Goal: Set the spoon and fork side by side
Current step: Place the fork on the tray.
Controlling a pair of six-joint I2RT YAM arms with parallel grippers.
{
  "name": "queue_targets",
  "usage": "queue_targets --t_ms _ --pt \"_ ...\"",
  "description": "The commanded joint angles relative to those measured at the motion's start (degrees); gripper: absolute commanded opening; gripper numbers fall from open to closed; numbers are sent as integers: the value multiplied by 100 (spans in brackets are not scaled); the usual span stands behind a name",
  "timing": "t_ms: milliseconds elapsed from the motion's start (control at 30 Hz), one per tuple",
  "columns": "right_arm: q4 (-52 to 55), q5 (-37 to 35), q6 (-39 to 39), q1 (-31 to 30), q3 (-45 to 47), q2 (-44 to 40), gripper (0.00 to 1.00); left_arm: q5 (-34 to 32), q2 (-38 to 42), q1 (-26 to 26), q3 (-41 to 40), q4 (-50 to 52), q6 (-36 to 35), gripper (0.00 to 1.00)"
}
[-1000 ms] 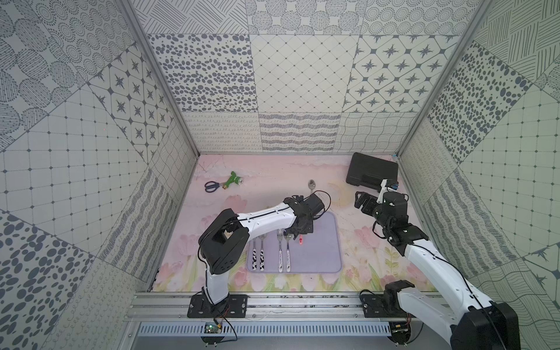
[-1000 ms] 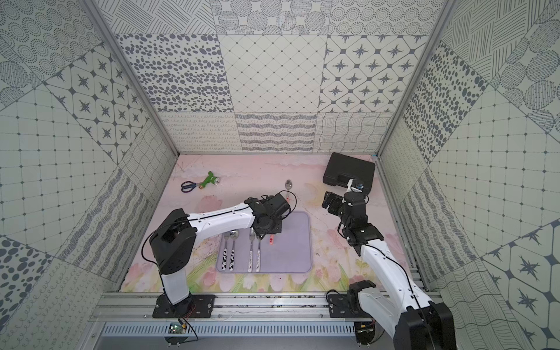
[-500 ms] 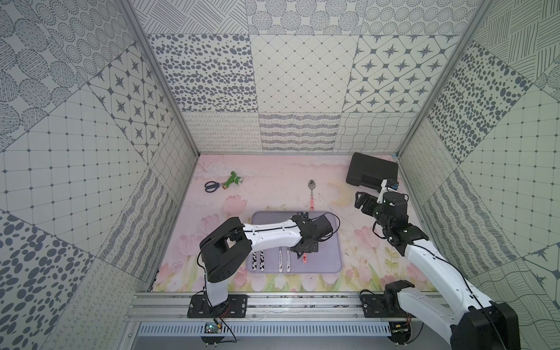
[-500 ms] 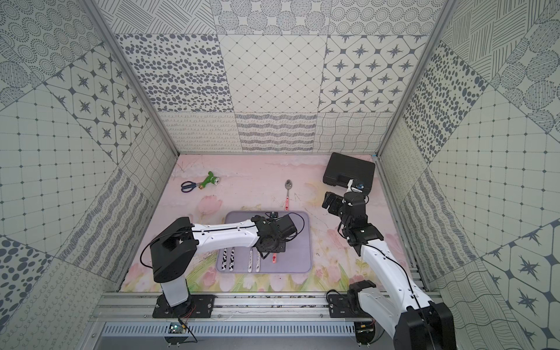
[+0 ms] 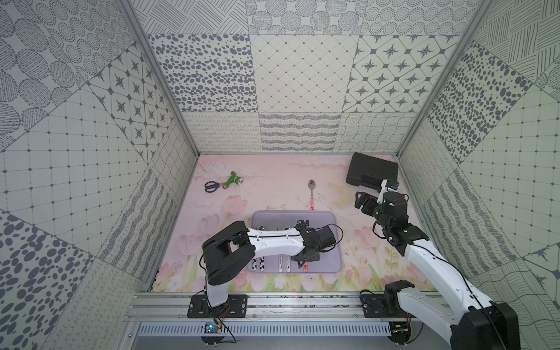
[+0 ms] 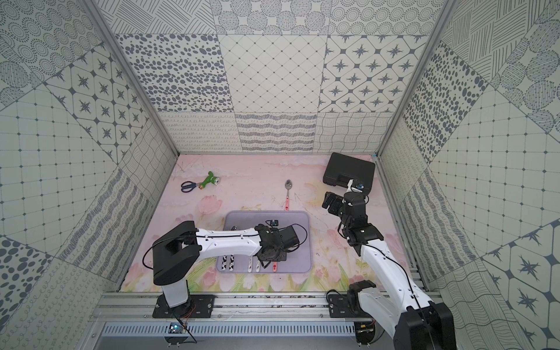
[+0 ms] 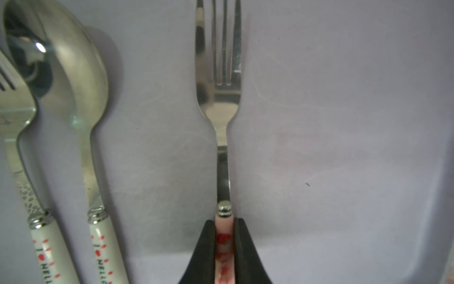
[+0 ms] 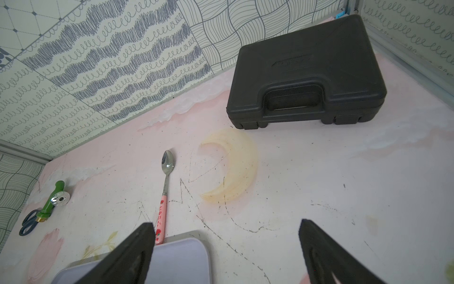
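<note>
My left gripper (image 7: pixel 223 221) is shut on the pink handle of the fork (image 7: pixel 218 81), just behind its metal collar. The fork points along the lavender tray (image 7: pixel 344 123), low over its floor and parallel to the cutlery beside it. In both top views the left gripper (image 5: pixel 303 262) (image 6: pixel 274 265) hangs over the tray's near half. The pink-handled spoon (image 5: pixel 311 194) (image 6: pixel 287 192) (image 8: pixel 165 196) lies on the mat just beyond the tray's far edge, bowl pointing away. My right gripper (image 8: pixel 227 226) (image 5: pixel 362 201) hovers open and empty to the right of the spoon.
A white-handled spoon (image 7: pixel 71 73) and fork (image 7: pixel 14 105) lie in the tray beside the held fork, with cow-patterned handles (image 5: pixel 259 263) further left. A black case (image 5: pixel 371 172) sits at the back right. Scissors (image 5: pixel 212 186) and a green nozzle (image 5: pixel 231 180) lie at the back left.
My left arm has carried the fork from the tray's far edge back over its near half and brought it down low. The right arm has stayed still.
</note>
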State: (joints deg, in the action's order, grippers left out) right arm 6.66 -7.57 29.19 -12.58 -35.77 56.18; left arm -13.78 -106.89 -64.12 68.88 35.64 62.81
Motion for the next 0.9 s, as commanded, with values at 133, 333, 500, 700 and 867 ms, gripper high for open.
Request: queue_targets --t_ms 133,333,500,700,867 --pt "-148 -41 8 -34 44 -82 97 -72 -23 -157 -66 -39 291 12" --pt "-147 -29 17 -34 43 -83 97 -116 6 -163 -77 0 311 19" --pt "-146 -30 17 -34 39 -84 97 -146 40 -163 -68 37 311 25" --pt "-186 54 -5 -34 37 12 97 -186 136 -167 -4 59 199 36" --pt "-221 311 -10 -34 -22 197 97 -296 350 -167 115 100 4 39"
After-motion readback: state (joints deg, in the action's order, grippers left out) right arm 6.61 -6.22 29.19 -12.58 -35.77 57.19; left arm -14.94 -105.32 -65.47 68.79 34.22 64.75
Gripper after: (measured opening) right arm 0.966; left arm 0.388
